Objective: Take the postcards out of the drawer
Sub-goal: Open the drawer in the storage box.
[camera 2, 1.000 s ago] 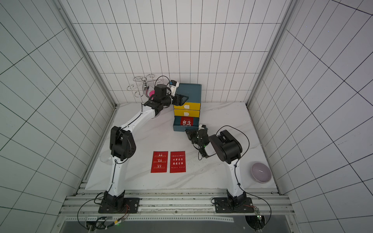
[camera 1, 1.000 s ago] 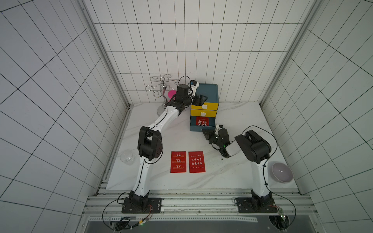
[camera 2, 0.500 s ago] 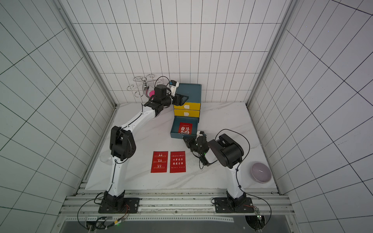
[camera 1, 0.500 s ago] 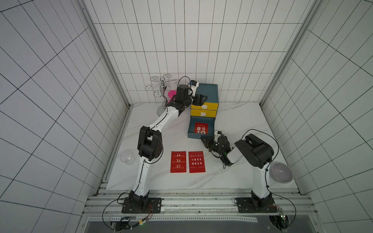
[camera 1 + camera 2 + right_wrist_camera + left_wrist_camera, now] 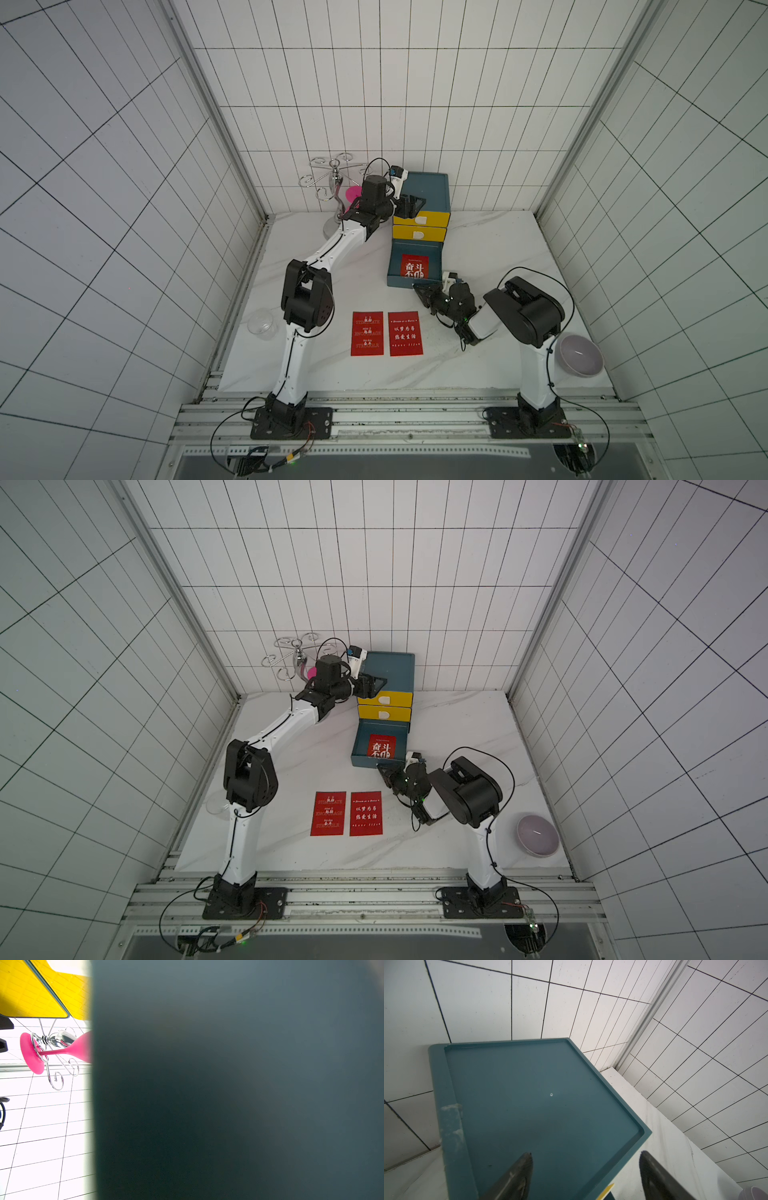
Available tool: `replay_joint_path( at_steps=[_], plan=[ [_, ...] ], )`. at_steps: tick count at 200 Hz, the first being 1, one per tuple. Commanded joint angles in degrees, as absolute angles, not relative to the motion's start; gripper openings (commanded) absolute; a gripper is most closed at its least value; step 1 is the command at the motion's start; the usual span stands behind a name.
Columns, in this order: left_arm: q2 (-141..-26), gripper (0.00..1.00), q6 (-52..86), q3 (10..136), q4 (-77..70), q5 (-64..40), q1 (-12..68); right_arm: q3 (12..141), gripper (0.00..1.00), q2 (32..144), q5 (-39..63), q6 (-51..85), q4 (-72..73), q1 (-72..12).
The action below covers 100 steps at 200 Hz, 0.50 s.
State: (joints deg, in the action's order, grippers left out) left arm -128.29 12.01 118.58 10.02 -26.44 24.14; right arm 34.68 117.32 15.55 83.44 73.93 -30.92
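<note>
The teal bottom drawer [image 5: 392,270] [image 5: 358,746] stands pulled out of the cabinet [image 5: 428,191], and one red postcard [image 5: 414,266] [image 5: 382,746] lies flat inside it. Two more red postcards [image 5: 367,333] [image 5: 405,333] lie side by side on the table in front. My right gripper [image 5: 417,288] [image 5: 380,767] is low at the drawer's front edge. Its wrist view is filled by a blurred teal surface [image 5: 228,1084], so its jaws are hidden. My left gripper [image 5: 415,203] [image 5: 586,1153] is open over the front corner of the cabinet top [image 5: 539,1095], holding nothing.
Two yellow drawers [image 5: 419,218] [image 5: 419,234] are shut above the open one. A metal glass rack [image 5: 332,183] with a pink goblet [image 5: 62,1049] stands left of the cabinet. A clear cup [image 5: 261,324] sits at the table's left edge, a purple bowl [image 5: 579,355] at its right.
The bottom drawer has slid out toward the table's front with my right gripper at its front, showing the red postcard inside. The left arm has not moved.
</note>
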Motion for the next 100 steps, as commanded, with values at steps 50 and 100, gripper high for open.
replay_joint_path(
  at_steps=[50,100],
  plan=[
    [-125.6,0.8,15.0,115.0,13.0,-27.0,23.7,32.1,0.29,112.3,15.1,81.0,69.7,-31.2],
    [-120.2,0.8,16.5,113.0,9.6,-25.9,23.7,31.9,0.43,107.6,15.4,77.6,63.7,-31.0]
  ],
)
